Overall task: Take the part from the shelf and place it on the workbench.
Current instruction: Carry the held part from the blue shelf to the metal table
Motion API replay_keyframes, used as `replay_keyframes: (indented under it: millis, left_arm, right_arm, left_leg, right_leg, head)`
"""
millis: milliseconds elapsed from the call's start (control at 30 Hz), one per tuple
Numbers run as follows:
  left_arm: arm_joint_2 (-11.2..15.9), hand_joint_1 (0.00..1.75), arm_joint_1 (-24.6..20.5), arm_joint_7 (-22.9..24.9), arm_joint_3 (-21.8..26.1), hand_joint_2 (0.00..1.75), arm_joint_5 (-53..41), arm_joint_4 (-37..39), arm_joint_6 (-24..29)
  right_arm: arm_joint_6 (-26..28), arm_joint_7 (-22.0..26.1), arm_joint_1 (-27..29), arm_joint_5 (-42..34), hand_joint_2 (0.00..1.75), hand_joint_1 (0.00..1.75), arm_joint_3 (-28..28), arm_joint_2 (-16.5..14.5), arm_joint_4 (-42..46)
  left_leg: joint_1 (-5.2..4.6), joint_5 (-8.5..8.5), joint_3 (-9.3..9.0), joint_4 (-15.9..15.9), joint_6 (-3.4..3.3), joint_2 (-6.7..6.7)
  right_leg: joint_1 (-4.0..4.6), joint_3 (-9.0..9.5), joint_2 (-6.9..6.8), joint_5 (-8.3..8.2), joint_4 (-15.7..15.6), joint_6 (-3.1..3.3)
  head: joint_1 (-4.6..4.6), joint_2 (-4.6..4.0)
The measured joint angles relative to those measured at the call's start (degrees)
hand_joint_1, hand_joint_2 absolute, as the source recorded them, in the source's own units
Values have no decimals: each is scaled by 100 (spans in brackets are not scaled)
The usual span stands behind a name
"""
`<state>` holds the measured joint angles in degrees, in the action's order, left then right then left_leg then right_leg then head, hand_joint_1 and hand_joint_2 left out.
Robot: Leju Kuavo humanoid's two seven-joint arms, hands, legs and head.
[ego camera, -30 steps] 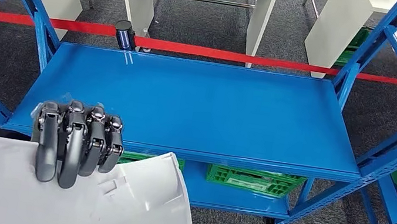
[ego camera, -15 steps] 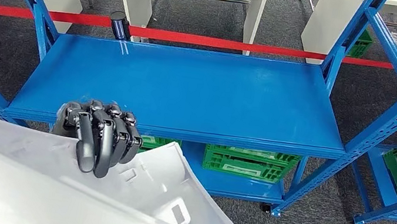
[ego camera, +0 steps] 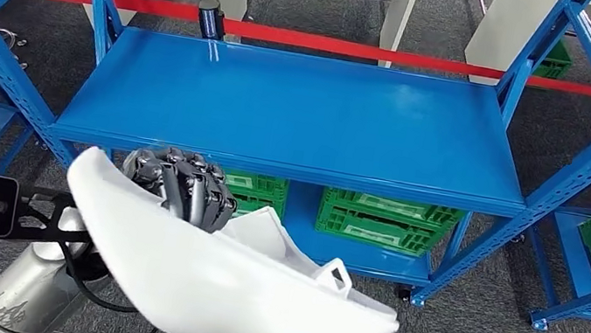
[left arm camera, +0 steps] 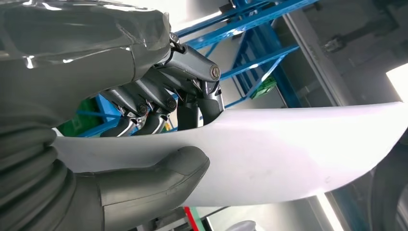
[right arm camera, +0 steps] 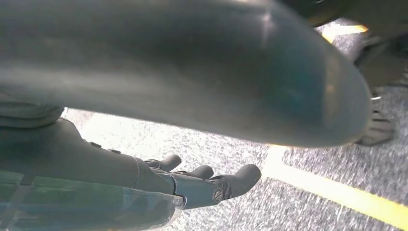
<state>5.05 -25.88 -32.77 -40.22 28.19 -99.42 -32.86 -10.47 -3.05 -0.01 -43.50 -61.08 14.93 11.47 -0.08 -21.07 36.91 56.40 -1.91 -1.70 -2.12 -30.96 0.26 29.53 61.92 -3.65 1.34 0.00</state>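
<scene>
White moulded part, a broad curved plastic shell, sits clear of the blue shelf, held out in front of its near edge and above the dark carpet. The left hand grips it at one rim: in the head view the dark fingers hook over the upper edge, and in the left wrist view the thick grey thumb presses the smooth outer face from the other side, so the thin wall is pinched between them. That edge hold probably suits a shell too wide to wrap, though the long free end hangs out unsupported and tilts down away from the hand, which could let it swing or slip.

The right hand holds nothing; its fingers reach out loosely over the carpet beside a yellow floor line, well apart from the part.

Green crates sit on the lower level under the shelf. The part is still near the shelf, so the carry seems barely begun.
</scene>
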Motion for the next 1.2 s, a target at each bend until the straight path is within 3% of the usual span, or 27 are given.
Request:
replay_keyframes:
  millis: [67, 167, 233, 300, 333, 367, 400, 467, 533, 600, 667, 700, 733, 800, 833, 867, 900, 933, 1000, 1067, 1100, 1167, 1200]
  left_arm:
    - [-5, 166, -3, 7, -13, 175, -13, 14, 9]
    - [-5, 166, -3, 11, -32, 175, -27, 46, 13]
    - [-1, 166, -4, 5, -37, 175, -43, 67, 13]
    - [0, 166, -4, -1, -40, 175, -51, 80, 12]
    - [0, 166, -3, -3, -44, 175, -52, 88, 12]
    - [1, 166, -2, -4, -50, 175, -53, 95, 12]
    - [1, 166, -2, -4, -55, 175, -54, 100, 11]
    - [1, 166, -11, -5, -62, 175, -54, 104, 10]
    - [-7, 166, -30, -7, -63, 175, -56, 101, 8]
    - [-13, 166, -49, -10, -63, 175, -58, 98, 3]
    - [-19, 166, -62, -12, -66, 175, -60, 98, 1]
    - [-22, 166, -71, -12, -69, 175, -60, 98, 1]
    - [-28, 166, -78, -12, -73, 175, -60, 99, 1]
    - [-37, 166, -85, -12, -81, 175, -61, 103, 1]
    - [-39, 166, -81, -12, -84, 175, -62, 108, 1]
    - [-39, 166, -77, -11, -88, 175, -63, 116, 1]
    - [-39, 166, -74, -10, -93, 175, -65, 125, 1]
    - [-39, 166, -72, -10, -98, 175, -66, 135, 1]
    - [-40, 166, -74, -4, -107, 175, -66, 149, 1]
    - [-44, 166, -77, 13, -113, 175, -58, 156, -1]
    - [-47, 166, -79, 24, -115, 175, -48, 162, -2]
    - [-52, 166, -80, 53, -126, 175, -30, 184, -5]
    - [-54, 166, -81, 73, -131, 175, -22, 196, -5]
  right_arm:
    - [-3, 1, -8, -10, 0, 0, 3, 1, 7]
    - [1, 25, 1, -13, 0, 0, 4, -2, 13]
    - [11, 51, 12, -16, 0, 0, 4, -5, 14]
    - [25, 70, 26, -21, 0, 0, 4, -7, 14]
    - [30, 84, 33, -24, 0, 0, 4, -9, 15]
    - [32, 95, 37, -26, 0, 0, 4, -12, 15]
    - [33, 108, 39, -28, 0, 0, 4, -14, 16]
    - [33, 123, 36, -32, 0, 0, 4, -20, 20]
    - [35, 132, 40, -36, 0, 0, 4, -43, 43]
    - [39, 136, 51, -39, 0, 0, 4, -58, 64]
    - [39, 137, 65, -39, 0, 0, 4, -57, 66]
    - [39, 137, 68, -40, 0, 0, 4, -62, 68]
    - [39, 137, 71, -40, 0, 0, 4, -63, 69]
    - [45, 137, 67, -41, 0, 0, 4, -58, 70]
    - [50, 137, 66, -42, 0, 0, 4, -53, 70]
    - [54, 137, 66, -44, 0, 0, 4, -48, 70]
    - [56, 137, 67, -46, 0, 0, 4, -44, 70]
    - [58, 139, 67, -50, 0, 0, 4, -41, 72]
    - [62, 145, 63, -55, 0, 0, 4, -38, 85]
    - [62, 148, 67, -61, 0, 0, 3, -26, 111]
    - [62, 148, 72, -68, 0, 0, 3, -21, 128]
    - [86, 149, 90, -97, 0, 0, 2, -18, 148]
    - [106, 149, 90, -113, 0, 0, 2, -22, 154]
  left_leg:
    - [0, 55, 120, 113, 74, -12]
    - [27, 86, 186, 164, 170, -8]
    - [52, -296, 300, 478, 226, 49]
    - [67, -895, 467, 1198, 275, 108]
    - [72, -1066, 514, 1550, 285, 122]
    - [73, -1111, 497, 1774, 282, 131]
    - [69, -1037, 386, 1796, 264, 135]
    - [33, -816, -146, 1252, 157, 137]
    - [-30, -854, -752, 439, 25, 160]
    - [-97, -934, -953, 66, -42, 174]
    - [-123, -792, -910, -37, -90, 174]
    - [-114, -700, -885, -99, -126, 181]
    - [-99, -597, -846, -154, -156, 186]
    - [-84, -416, -686, -187, -186, 182]
    - [-83, -337, -588, -183, -179, 178]
    - [-79, -259, -481, -178, -165, 175]
    - [-70, -185, -375, -169, -145, 174]
    - [-57, -119, -271, -150, -119, 174]
    - [-36, -20, -53, -43, -50, 170]
    - [-37, 43, 105, 93, 24, 166]
    - [-38, 77, 145, 129, 55, 165]
    - [-14, 115, 180, 160, 117, 165]
    - [1, 23, 210, 216, 149, 165]
  right_leg:
    - [18, 231, 48, 87, -398, 67]
    - [37, 138, 32, 19, -397, 247]
    - [26, 40, -12, -91, -402, 361]
    - [47, -83, -42, -214, -397, 406]
    - [60, -157, -54, -278, -394, 407]
    - [75, -234, -64, -340, -391, 406]
    - [92, -308, -73, -399, -389, 404]
    - [123, -434, -81, -514, -389, 400]
    - [137, -501, -85, -613, -397, 363]
    - [107, -511, -101, -707, -428, 288]
    - [82, -525, -110, -773, -462, 228]
    - [84, -563, -102, -701, -411, 228]
    - [87, -627, -90, -536, -268, 253]
    - [79, -825, -66, -21, 366, 307]
    - [73, -910, -61, 165, 736, 296]
    - [63, -941, -59, 238, 1018, 247]
    - [49, -884, -58, 190, 1122, 170]
    - [31, -730, -58, 71, 1025, 83]
    - [-4, -162, -53, -65, 311, -30]
    - [3, 234, -24, 48, -319, 33]
    - [25, 279, -12, 115, -435, 95]
    - [32, 195, -22, 79, -429, 219]
    - [31, 158, -33, 31, -422, 280]
  head:
    - [-3, 0]
    - [4, 0]
    - [22, 0]
    - [42, 0]
    - [43, 0]
    - [44, 0]
    - [44, 0]
    - [44, 0]
    - [39, 0]
    - [45, 0]
    - [59, 0]
    - [56, 0]
    - [48, 0]
    - [34, 0]
    - [30, 0]
    - [30, 0]
    - [28, 0]
    - [28, 0]
    - [23, 0]
    - [25, 0]
    - [26, 0]
    - [27, 0]
    - [32, 0]
